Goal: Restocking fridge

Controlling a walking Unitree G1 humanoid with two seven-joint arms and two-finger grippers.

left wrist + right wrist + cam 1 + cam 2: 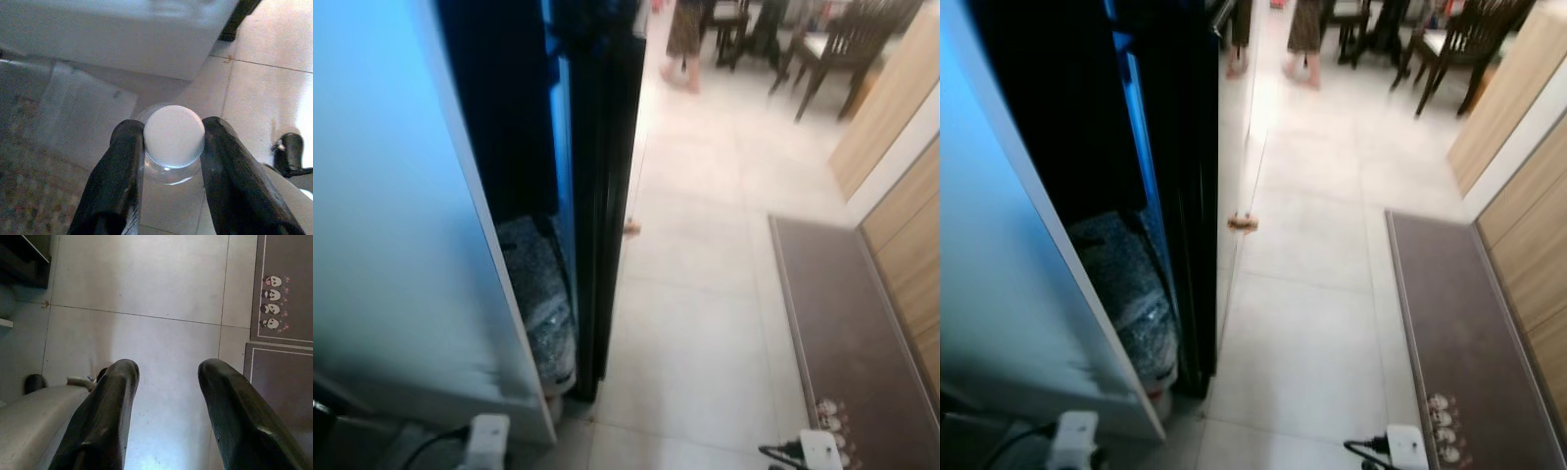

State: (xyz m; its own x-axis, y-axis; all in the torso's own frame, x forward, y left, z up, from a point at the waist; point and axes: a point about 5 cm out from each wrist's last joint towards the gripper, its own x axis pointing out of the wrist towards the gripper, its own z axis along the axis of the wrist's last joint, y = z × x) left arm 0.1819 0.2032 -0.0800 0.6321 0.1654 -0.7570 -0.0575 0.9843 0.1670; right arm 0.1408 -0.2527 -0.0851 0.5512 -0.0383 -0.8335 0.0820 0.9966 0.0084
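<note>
My left gripper [173, 131] is shut on a clear plastic bottle [171, 169], its fingers pressing either side of the white ribbed cap [173, 134]. It hangs low over the floor beside the white fridge [401, 215]. The fridge stands at the left, with a tall dark gap [509, 108] between its white panel and a glossy black edge [607, 196]. A grey speckled bag [543, 294] sits low in that gap. My right gripper [168, 374] is open over bare pale tiles, with nothing between its fingers.
A brown mat [847, 313] with small panda figures [273, 301] lies along wooden cabinets [911, 225] at the right. A person's legs [683, 49] and dark chairs [842, 44] are far ahead. A small brown object [1242, 223] lies on the tiles [695, 323]. A white cloth [83, 112] lies by the fridge base.
</note>
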